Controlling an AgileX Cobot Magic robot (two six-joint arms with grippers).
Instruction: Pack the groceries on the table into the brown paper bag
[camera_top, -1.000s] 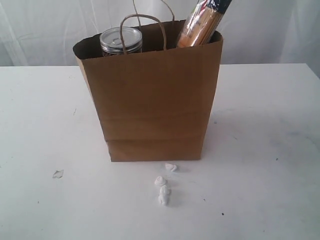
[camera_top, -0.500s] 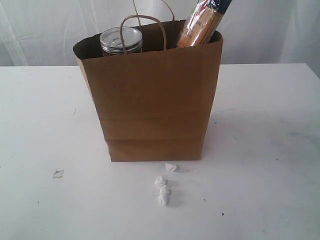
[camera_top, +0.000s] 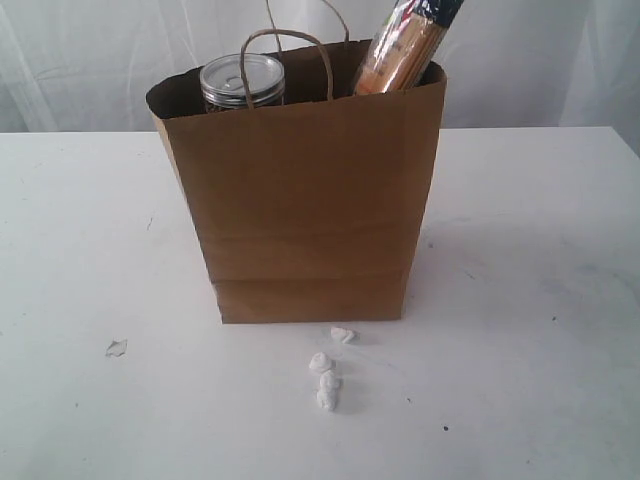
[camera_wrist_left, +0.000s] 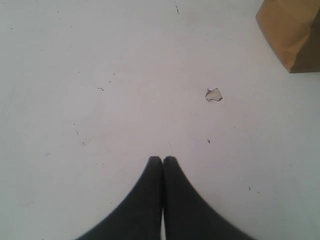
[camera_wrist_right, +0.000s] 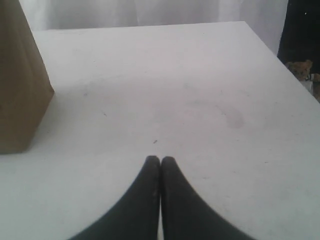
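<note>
Left pincer (camera_wrist_left: 163, 159): jaws pressed together, tips touching, nothing between them; it hangs over bare desk (camera_wrist_left: 100, 50).
Right pincer (camera_wrist_right: 160, 159): jaws likewise closed tip to tip and empty, above bare desk on the other side of the bag.
White lumps (camera_top: 328, 380): four small crumpled bits in a loose line on the desk, just in front of the bag's base.
Scrap (camera_top: 116, 348): one thin pale flake lying flat, well to the left of the lumps; the left wrist view shows it between the pincer and the bag's corner.
Bag (camera_top: 300, 200): brown paper, upright near the desk's middle, mouth open, with a fold crease across its lower front.
Handles (camera_top: 283, 32): two twisted paper loops standing up from the rim.
Jar (camera_top: 243, 82): upright inside the bag at the left, only its lid and clear upper wall showing above the rim.
Spaghetti packet (camera_top: 405, 45): inside the bag at the right, leaning rightward, its upper part sticking out past the rim.
Curtain (camera_top: 100, 60): white folds behind the desk's far edge.
</note>
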